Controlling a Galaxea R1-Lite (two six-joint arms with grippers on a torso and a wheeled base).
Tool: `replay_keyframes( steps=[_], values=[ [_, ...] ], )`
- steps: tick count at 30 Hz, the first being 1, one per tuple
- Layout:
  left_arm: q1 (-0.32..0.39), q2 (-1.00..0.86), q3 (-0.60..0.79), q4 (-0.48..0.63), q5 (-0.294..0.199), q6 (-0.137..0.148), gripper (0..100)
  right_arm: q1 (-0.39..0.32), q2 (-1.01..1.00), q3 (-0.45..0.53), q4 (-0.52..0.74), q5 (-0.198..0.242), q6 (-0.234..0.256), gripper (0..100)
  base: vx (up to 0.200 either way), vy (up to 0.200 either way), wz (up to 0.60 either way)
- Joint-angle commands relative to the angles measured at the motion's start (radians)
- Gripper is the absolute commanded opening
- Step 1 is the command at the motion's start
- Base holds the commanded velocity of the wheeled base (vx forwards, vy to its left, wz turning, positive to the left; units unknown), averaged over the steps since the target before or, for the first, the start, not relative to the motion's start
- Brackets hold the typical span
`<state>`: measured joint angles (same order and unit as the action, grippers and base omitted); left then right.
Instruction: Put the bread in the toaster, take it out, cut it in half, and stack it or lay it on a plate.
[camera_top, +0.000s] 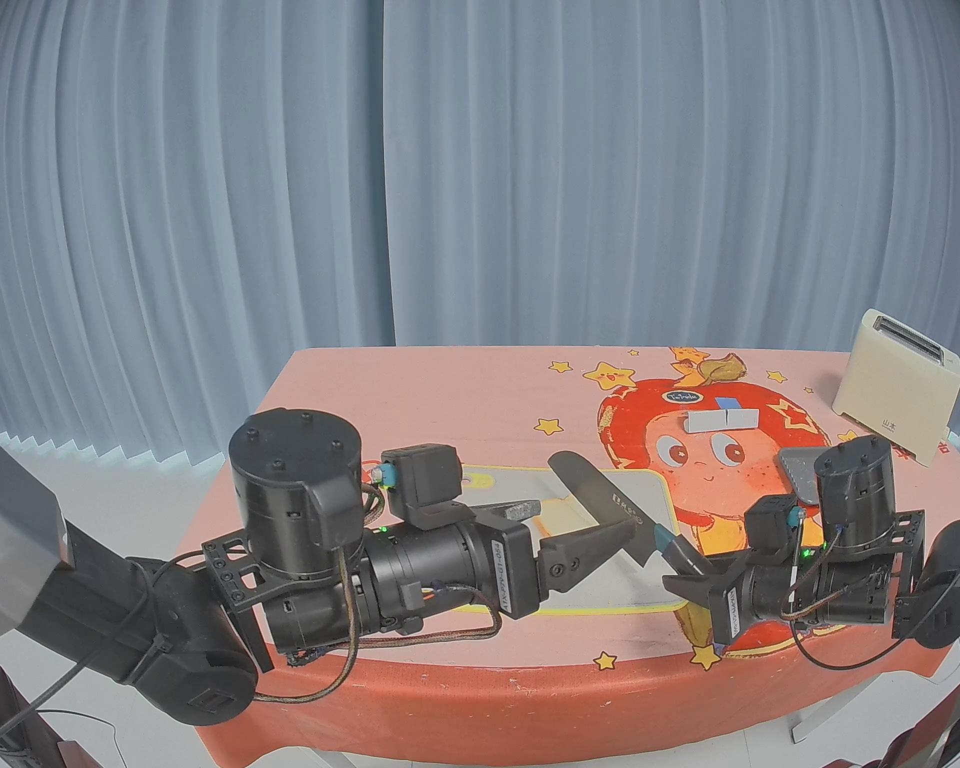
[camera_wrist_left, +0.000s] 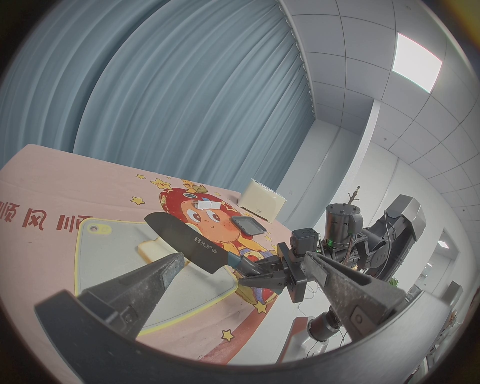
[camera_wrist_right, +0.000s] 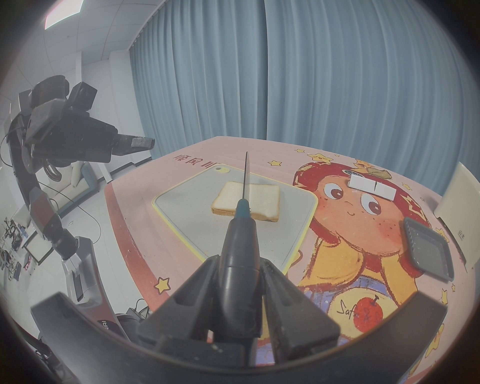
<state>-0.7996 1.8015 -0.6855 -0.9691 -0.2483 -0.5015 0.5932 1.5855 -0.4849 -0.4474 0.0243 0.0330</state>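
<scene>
Right end effector (camera_wrist_right: 240, 270) clenched on knife (camera_wrist_right: 245, 175) handle, blade over bread (camera_wrist_right: 262, 200). Bread lies flat on cutting board (camera_wrist_right: 185, 210), worktop's (camera_top: 420, 390) 6 o'clock. Left end effector (camera_top: 580, 522) released, above cutting board. Toaster (camera_top: 900, 385) at 2 o'clock.

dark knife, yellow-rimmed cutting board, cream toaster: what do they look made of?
The dark kitchen knife: blade looks like matte black-coated metal, very thin edge-on; handle likely plastic. The yellow-rimmed pale cutting board: likely plastic, smooth, with a moulded rim and hanging hole. The cream boxy toaster: probably a matte plastic shell, though painted metal can't be ruled out.
</scene>
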Motion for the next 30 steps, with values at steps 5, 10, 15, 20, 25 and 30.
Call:
replay_keyframes(
  steps=[5,10,15,20,25,30],
  values=[
    [0.0,0.001,0.0,0.0,0.0,0.0,100,0.0,0.008,-0.001,-0.002,0.0,0.001,0,0.0,0.0,0.0],
    [0.0,0.001,0.0,0.0,0.0,0.0,100,0.004,0.013,0.0,0.0,0.0,0.002,0,0.0,0.0,0.0],
    [0.0,0.001,0.0,0.0,0.0,0.0,100,0.016,0.014,0.0,0.0,-0.001,0.004,0,0.0,0.0,0.0],
    [0.0,0.001,0.0,0.0,0.0,0.0,100,0.037,0.013,0.002,-0.002,-0.006,0.007,0,0.0,0.0,0.0],
    [0.0,0.001,0.0,0.001,0.0,0.0,100,0.034,0.013,0.0,-0.002,-0.007,0.007,0,0.0,0.0,0.0],
    [0.0,0.004,0.0,0.0,0.0,0.0,100,0.033,0.013,-0.006,-0.004,-0.026,0.01,0,0.0,0.0,0.0]
  ],
)
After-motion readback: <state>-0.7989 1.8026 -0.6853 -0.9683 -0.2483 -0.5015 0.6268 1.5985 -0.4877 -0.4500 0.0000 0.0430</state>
